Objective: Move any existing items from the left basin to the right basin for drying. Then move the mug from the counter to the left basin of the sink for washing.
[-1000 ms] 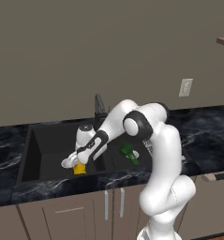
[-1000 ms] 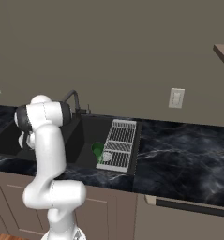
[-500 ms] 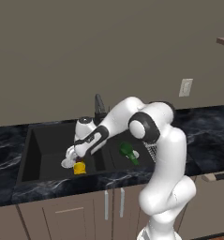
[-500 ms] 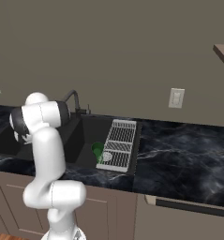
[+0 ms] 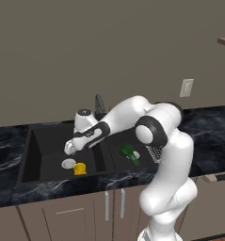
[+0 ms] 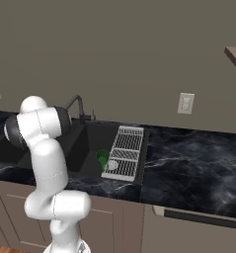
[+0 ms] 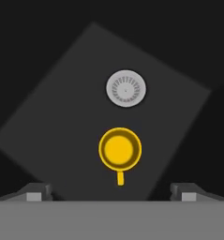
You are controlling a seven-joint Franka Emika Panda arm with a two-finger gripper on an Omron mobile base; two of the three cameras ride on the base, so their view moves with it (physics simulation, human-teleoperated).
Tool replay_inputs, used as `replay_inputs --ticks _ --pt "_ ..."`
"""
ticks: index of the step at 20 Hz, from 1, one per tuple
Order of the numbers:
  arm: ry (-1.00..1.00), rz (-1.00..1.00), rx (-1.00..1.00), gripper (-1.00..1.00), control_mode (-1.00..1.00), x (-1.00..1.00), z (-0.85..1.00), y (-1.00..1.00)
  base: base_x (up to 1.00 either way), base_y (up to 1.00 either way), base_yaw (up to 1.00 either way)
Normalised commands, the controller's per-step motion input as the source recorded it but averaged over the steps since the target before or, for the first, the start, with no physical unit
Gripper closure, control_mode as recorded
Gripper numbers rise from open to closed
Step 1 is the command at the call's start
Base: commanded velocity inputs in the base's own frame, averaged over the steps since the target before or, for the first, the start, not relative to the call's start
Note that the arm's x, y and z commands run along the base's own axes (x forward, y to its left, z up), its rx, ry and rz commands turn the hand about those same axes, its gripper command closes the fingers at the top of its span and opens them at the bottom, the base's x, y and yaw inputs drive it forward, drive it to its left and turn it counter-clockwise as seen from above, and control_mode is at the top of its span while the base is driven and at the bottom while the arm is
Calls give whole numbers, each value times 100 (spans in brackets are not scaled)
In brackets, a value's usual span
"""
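The yellow mug [image 5: 79,168] stands upright on the floor of the left basin [image 5: 43,146], beside its round silver drain [image 5: 68,164]. My gripper [image 5: 70,149] hangs open a little above the mug, apart from it and holding nothing. Looking down from the hand, the mug [image 7: 120,150] sits below the drain [image 7: 126,88], its handle pointing toward my gripper [image 7: 111,192], whose fingertips [image 7: 36,192] stand wide apart. The dark-green bottle [image 5: 128,151] lies in the right basin [image 5: 115,150]. From the right base, the bottle [image 6: 103,158] lies beside the wire rack [image 6: 125,153].
The dark faucet [image 5: 100,103] rises behind the divider, close to my forearm. Black marble counter [image 5: 212,122] runs to the right of the sink, with a wall outlet [image 5: 186,87] above it. Wooden cabinets stand below.
My gripper has lifted up and slightly left, away from the mug, which stays on the left basin floor. The bottle has not moved.
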Motion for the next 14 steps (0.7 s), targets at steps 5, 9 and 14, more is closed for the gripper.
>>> replay_inputs --ticks 5,9,14 --pt "-1 -2 0 -100 -100 -11 39 6 0 0 0" --pt "-2 -2 0 -100 -100 -23 31 10 0 0 0" --pt "-4 -2 0 -100 -100 -37 28 12 0 0 0"
